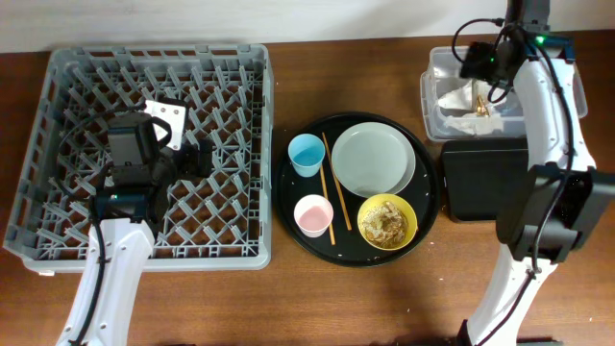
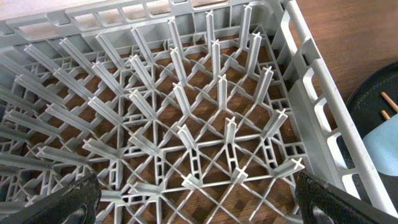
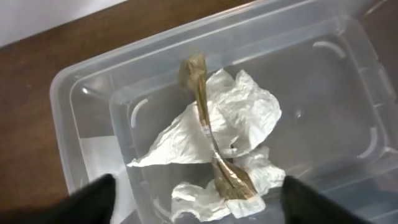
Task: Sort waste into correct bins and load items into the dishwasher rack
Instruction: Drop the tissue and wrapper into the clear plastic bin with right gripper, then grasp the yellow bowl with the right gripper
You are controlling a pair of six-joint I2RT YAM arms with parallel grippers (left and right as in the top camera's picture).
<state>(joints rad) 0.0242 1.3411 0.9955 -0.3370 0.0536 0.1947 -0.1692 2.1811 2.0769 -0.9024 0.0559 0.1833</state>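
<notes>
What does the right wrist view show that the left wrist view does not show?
Only the right wrist: the clear tub holding the crumpled napkin, the brown wrapper on it. Only the left wrist: the dishwasher rack, the round black tray's edge, part of the light-blue cup. Both: the wooden table, dark fingertips in the bottom corners.

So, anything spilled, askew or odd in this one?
Nothing stands out. The napkin and wrapper lie inside the clear tub, the food scraps sit within the yellow bowl, the blue cup and pink cup stand upright, and the rack looks intact.
</notes>
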